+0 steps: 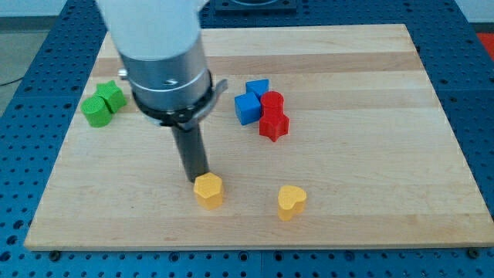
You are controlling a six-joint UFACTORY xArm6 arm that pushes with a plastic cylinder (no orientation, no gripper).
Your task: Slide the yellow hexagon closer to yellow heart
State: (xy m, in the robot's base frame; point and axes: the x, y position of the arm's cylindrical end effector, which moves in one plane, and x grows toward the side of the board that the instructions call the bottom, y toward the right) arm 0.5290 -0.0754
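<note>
At the far left of the frame, in its upper half, two green blocks sit pressed together on the wooden desk, near the desk's left edge; their exact shapes are hard to make out, one looking rounded and the other more angular or star-like.

Just to the right of them the arm's wide pale housing comes down from the top of the frame, ending in a dark collar from which the straight dark rod drops. There are no jaws here to be open or closed, wide or narrow: the arm ends in that plain rod and it holds nothing. My tip stands at the upper left edge of the yellow hexagon, touching it or all but touching; the gap is too fine to judge.

The yellow hexagon lies in the lower middle of the frame, close to the desk's front edge. To its right, near but clearly apart with bare wood between them, lies the yellow heart, slightly lower in the frame.

Above that gap, right of the rod, a cluster of four blocks sits in the upper centre: two blue blocks on the left side and two red blocks on the right, all touching one another.
</note>
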